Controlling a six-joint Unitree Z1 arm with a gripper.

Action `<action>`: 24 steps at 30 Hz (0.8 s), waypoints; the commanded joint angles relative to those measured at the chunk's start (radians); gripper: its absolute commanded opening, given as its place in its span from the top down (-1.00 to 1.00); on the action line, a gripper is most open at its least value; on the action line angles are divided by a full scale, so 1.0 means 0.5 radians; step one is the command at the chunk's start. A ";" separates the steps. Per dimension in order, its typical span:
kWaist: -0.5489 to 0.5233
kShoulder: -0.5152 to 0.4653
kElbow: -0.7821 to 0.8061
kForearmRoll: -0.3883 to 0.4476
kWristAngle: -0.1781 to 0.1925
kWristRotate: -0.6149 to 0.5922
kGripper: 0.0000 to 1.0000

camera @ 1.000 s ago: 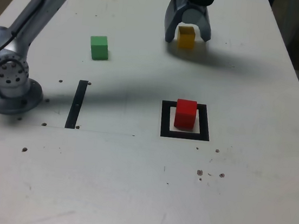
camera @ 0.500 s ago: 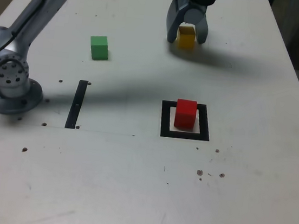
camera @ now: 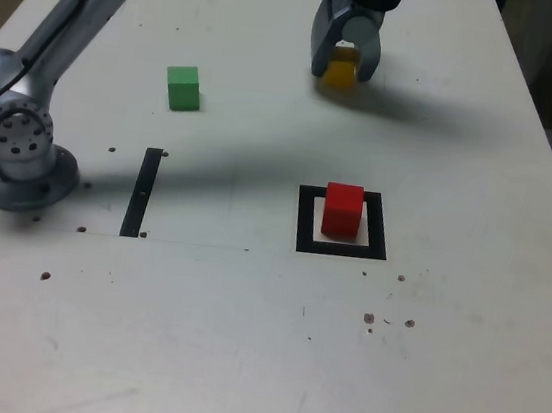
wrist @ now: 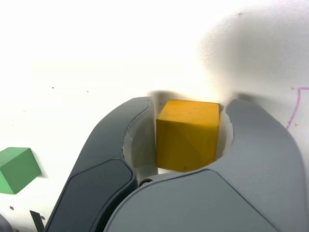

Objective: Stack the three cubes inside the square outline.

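Observation:
The yellow cube (camera: 341, 69) rests on the table at the back, between the two fingers of my gripper (camera: 344, 64), which press on its sides. The wrist view shows the yellow cube (wrist: 187, 134) gripped between the dark fingers (wrist: 111, 159), my gripper (wrist: 186, 113) shut on it. The red cube (camera: 342, 211) stands inside the black square outline (camera: 304, 220) near the middle of the table. The green cube (camera: 183, 87) lies alone toward the exterior view's left, seen also as the green cube (wrist: 17, 169) in the wrist view.
The arm's grey base (camera: 16, 149) stands at the exterior view's left edge. A thin black strip (camera: 142, 192) lies flat beside it. The white table (camera: 239, 343) carries small dark specks toward the front.
The fingers closed in from wide apart until they pressed on the yellow cube's sides. The cube has tilted or shifted slightly between them. The red and green cubes stayed put.

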 commanded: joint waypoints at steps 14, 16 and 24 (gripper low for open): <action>-0.171 -0.361 -0.040 0.246 -0.061 -0.022 0.55; -0.255 -0.432 -0.038 0.297 -0.063 -0.060 0.55; -0.708 -0.695 0.199 0.353 -0.119 -0.348 0.55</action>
